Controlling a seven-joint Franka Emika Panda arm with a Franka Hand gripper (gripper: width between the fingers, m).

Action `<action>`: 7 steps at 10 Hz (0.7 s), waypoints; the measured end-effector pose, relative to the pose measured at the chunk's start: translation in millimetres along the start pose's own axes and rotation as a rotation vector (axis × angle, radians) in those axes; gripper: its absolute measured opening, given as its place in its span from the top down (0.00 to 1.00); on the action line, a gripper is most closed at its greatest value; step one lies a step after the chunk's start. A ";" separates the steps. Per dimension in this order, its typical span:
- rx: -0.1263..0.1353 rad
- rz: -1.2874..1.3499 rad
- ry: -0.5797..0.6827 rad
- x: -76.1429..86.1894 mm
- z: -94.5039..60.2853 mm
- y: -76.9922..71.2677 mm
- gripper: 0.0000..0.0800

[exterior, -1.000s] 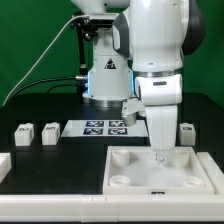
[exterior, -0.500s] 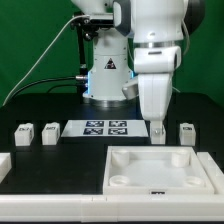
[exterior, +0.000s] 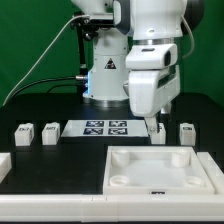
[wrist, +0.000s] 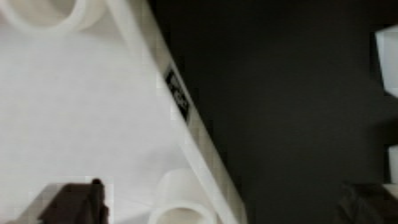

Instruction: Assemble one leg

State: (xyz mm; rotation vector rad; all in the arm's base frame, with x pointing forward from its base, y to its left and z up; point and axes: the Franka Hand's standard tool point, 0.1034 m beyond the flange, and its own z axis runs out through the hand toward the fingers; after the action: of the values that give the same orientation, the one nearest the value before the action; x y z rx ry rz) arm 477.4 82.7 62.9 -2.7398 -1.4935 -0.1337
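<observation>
Four legs stand on the black table in the exterior view: two at the left (exterior: 24, 133) (exterior: 49, 132) and two at the right (exterior: 185, 132). The large white piece with recessed pockets (exterior: 160, 170) lies at the front. My gripper (exterior: 152, 126) hangs above its far edge, beside the marker board (exterior: 107, 127). In the wrist view the fingers (wrist: 71, 200) stand wide apart with nothing between them. Below the gripper (wrist: 217, 196) lie the large piece's edge (wrist: 71, 100) and a round pocket (wrist: 178, 205). No leg is held.
The robot base (exterior: 105, 75) stands behind the marker board. A white part (exterior: 3, 163) shows at the exterior view's left edge. Blurred white shapes (wrist: 388, 60) sit at the wrist view's edge on the black table.
My gripper has risen from the large piece's far right pocket area. The legs and the large piece have not moved.
</observation>
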 end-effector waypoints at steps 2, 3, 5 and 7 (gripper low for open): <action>0.004 0.306 0.023 -5.8 5.3 -11.1 0.19; 0.022 0.450 0.019 -7.5 8.1 -19.3 0.19; 0.044 0.774 0.018 4.2 10.0 -33.5 0.19; 0.066 1.039 0.013 14.8 11.7 -46.5 0.19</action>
State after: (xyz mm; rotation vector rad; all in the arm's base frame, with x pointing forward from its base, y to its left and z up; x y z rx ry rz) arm 447.2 121.0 51.3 -3.0202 0.0587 -0.0692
